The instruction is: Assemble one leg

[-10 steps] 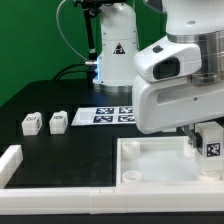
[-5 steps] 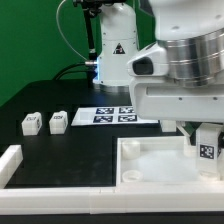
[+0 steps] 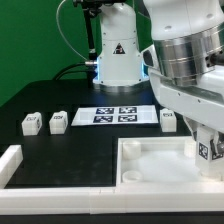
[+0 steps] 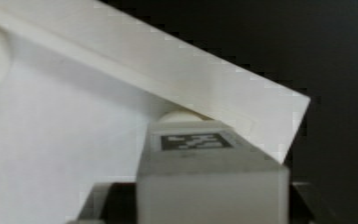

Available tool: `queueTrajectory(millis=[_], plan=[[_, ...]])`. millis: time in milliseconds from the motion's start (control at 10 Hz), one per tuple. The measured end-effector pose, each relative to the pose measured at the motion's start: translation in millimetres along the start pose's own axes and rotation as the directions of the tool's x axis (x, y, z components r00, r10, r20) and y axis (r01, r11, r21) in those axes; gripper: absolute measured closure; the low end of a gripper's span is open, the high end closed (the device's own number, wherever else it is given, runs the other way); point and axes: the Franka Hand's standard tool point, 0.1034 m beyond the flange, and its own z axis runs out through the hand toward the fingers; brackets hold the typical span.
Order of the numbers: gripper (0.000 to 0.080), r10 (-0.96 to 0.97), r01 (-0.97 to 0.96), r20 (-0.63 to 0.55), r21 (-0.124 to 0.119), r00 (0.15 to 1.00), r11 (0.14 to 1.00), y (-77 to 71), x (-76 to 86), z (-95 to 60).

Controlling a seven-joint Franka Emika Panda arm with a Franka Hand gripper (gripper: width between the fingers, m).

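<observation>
My gripper (image 3: 209, 148) is shut on a leg (image 3: 210, 152), a small white block with a black-and-white tag, and holds it at the large white tray-like piece (image 3: 150, 165), near its front corner on the exterior view's right. In the wrist view the held leg (image 4: 202, 165) fills the space between the dark fingers (image 4: 115, 203) of the gripper (image 4: 202, 208), its tag facing the camera, over the tray's rim corner (image 4: 211, 80). Three more legs lie on the black table: two at the left (image 3: 32, 122) (image 3: 58, 121) and one by the arm (image 3: 168, 118).
The marker board (image 3: 118, 115) lies on the table behind the tray. A white rail-like part (image 3: 10, 162) sits at the front on the exterior view's left. The robot's base (image 3: 116, 50) stands at the back. The arm's body hides the right side.
The arm's upper body has turned and swung to the exterior view's right, uncovering the leg beside the marker board. The held leg stays near the tray's corner, slightly lower.
</observation>
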Motion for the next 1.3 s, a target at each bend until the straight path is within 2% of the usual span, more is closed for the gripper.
queueTrajectory(millis=[100,200,400,500,600,700,800,1000,1100,1200,1300], plan=[[0.0505,0.238,-0.239,0.023,0.052,0.971,0.97,1.0,1.1,0.2],[0.0505,0.433,-0.435,0.049,0.109,0.9,0.894,2.3,-1.2,0.8],[0.0505,0.365,-0.368,0.043,0.105,0.93,0.924,3.2,-3.6,1.0],[0.0324,0.314,-0.316,0.037,0.106,0.949,0.943,3.3,-3.7,1.2],[0.0211,0.168,-0.17,0.027,0.097,0.985,0.981,4.4,-5.0,1.5],[0.0211,-0.028,0.028,0.005,0.085,1.0,0.996,2.7,-8.3,0.5],[0.0162,-0.179,0.179,-0.015,0.072,0.984,0.981,1.3,-12.6,-0.2],[0.0153,-0.372,0.374,-0.03,0.066,0.928,0.925,2.4,-9.2,0.9],[0.0153,-0.494,0.496,-0.04,0.052,0.868,0.867,2.8,-10.0,1.4],[0.0151,-0.654,0.655,-0.056,0.003,0.755,0.756,3.4,-11.5,2.6],[0.0151,-0.779,0.779,-0.062,-0.033,0.624,0.627,4.3,-11.7,4.6]])
